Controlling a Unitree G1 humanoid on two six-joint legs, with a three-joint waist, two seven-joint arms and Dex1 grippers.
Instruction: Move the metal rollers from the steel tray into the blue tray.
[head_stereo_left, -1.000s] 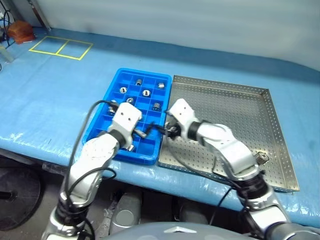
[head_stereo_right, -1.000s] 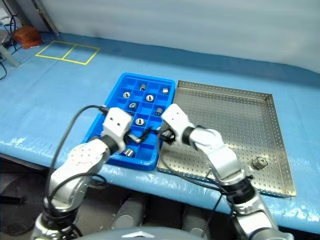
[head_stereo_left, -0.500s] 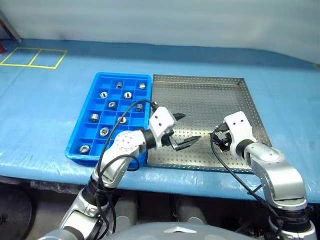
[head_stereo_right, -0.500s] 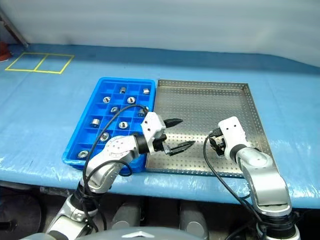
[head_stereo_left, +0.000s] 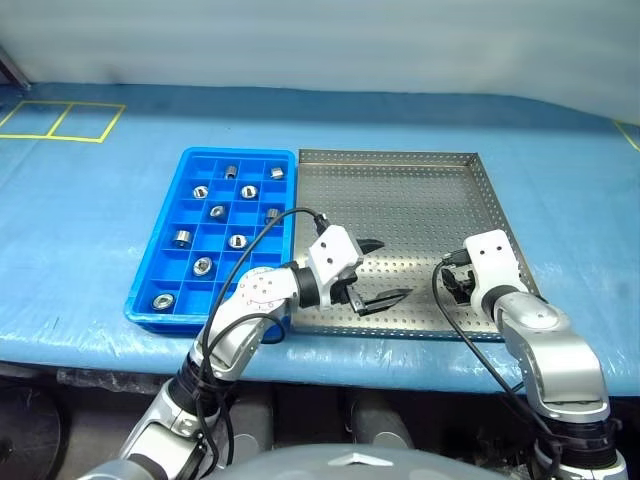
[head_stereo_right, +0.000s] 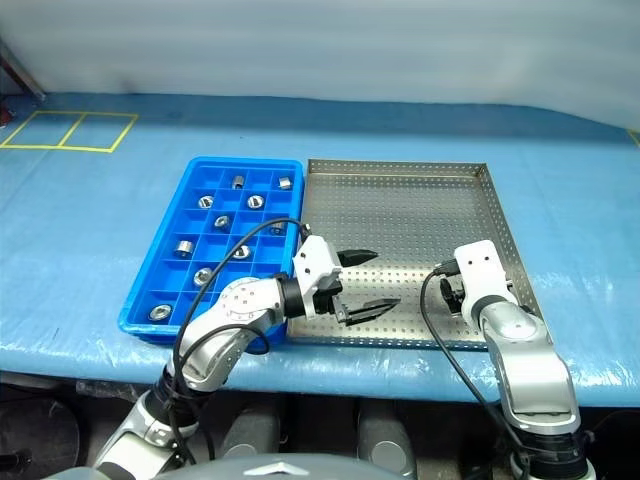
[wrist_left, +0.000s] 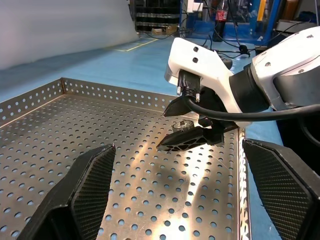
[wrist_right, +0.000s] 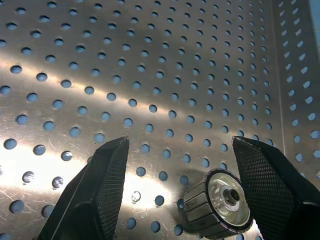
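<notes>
We are hovering the right gripper (wrist_right: 175, 200), fingers spread and empty, over the last roller (wrist_right: 216, 202) on the steel tray (head_stereo_left: 420, 190). It is lying just inside the right-hand fingertip, axis tilted, near the tray's right rim. The left gripper (head_stereo_left: 378, 272), wide open, is sitting farther off; the blue tray (head_stereo_left: 150, 270) is lying to its left.

Blue covered table (head_stereo_left: 90, 230) w/ yellow tape squares (head_stereo_left: 60, 121), pale wall (head_stereo_left: 320, 40) behind.
</notes>
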